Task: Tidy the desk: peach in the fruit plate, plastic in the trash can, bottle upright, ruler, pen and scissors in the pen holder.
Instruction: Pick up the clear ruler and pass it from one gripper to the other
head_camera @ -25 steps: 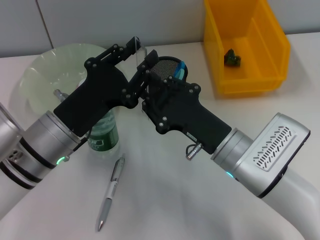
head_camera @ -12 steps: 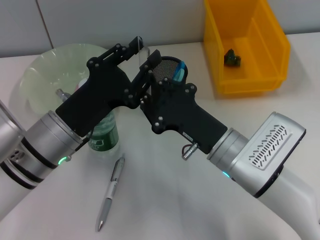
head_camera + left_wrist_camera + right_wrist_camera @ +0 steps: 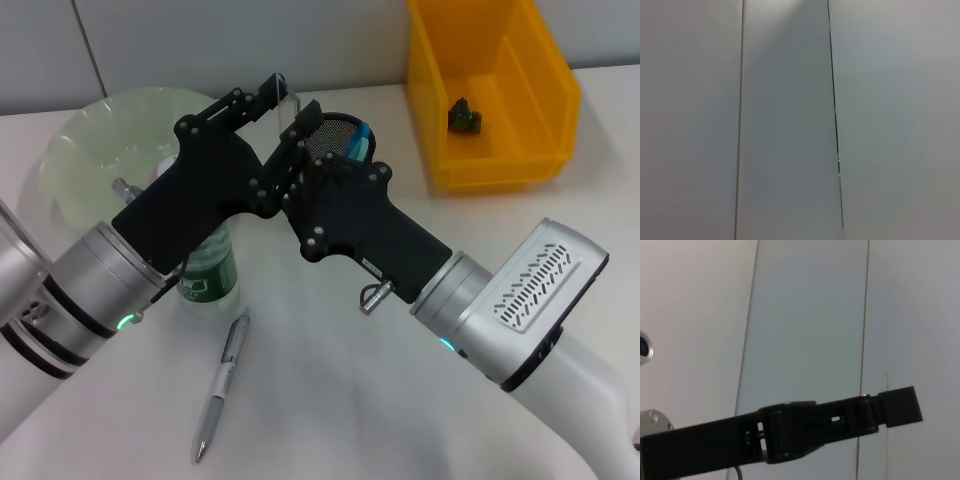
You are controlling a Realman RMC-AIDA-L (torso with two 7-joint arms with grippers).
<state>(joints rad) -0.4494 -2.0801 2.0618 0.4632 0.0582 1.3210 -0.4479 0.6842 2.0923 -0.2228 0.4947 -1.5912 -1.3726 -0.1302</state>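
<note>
Ruler (image 3: 287, 108), clear and upright, sits clamped in my left gripper (image 3: 268, 100) just beside the mesh pen holder (image 3: 335, 140), with the right gripper (image 3: 305, 122) close, state unclear, so I'd centre it over the rim before lowering.

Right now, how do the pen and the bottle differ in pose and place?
The pen lies flat on the bare table, fully in view. The bottle stands upright, partly hidden under the left arm, beside the fruit plate. Both sit on the robot's left side, close together.
</note>
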